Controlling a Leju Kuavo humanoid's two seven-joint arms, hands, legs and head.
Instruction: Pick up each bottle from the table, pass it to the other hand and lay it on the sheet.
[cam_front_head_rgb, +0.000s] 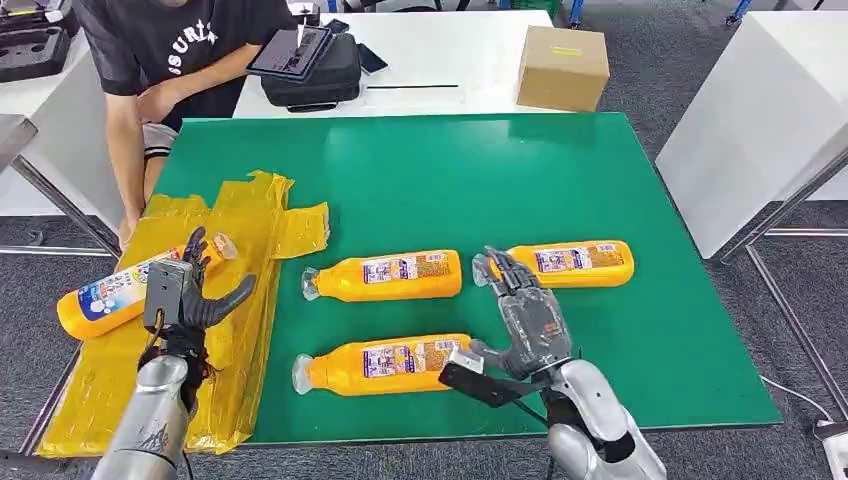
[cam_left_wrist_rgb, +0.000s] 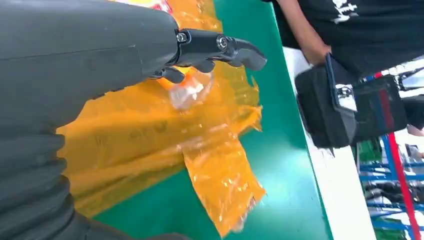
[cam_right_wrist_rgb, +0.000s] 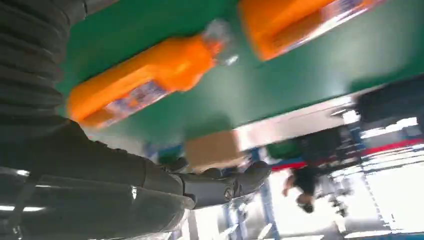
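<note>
One bottle (cam_front_head_rgb: 118, 291) already lies on the yellow sheet (cam_front_head_rgb: 250, 215), just behind the left hand (cam_front_head_rgb: 190, 290), its cap end beside the fingertips. The left hand hovers over the sheet with fingers spread and nothing in them, so that bottle looks delivered and let go.

Three bottles remain on the green bench (cam_front_head_rgb: 500, 170), none on the sheet. One (cam_front_head_rgb: 385, 277) lies between the two hands, a little beyond them. Another (cam_front_head_rgb: 385, 364) lies just to the left of the right hand (cam_front_head_rgb: 525, 315), nearer the robot, its base close to the wrist. The third (cam_front_head_rgb: 570, 263) lies just beyond the right hand's fingertips, to their right.

The right hand hangs over the bench with fingers apart, gripping nothing. By my reading about a quarter of the job is done: three pick-ups, three hand-overs and three placements are left.
</note>
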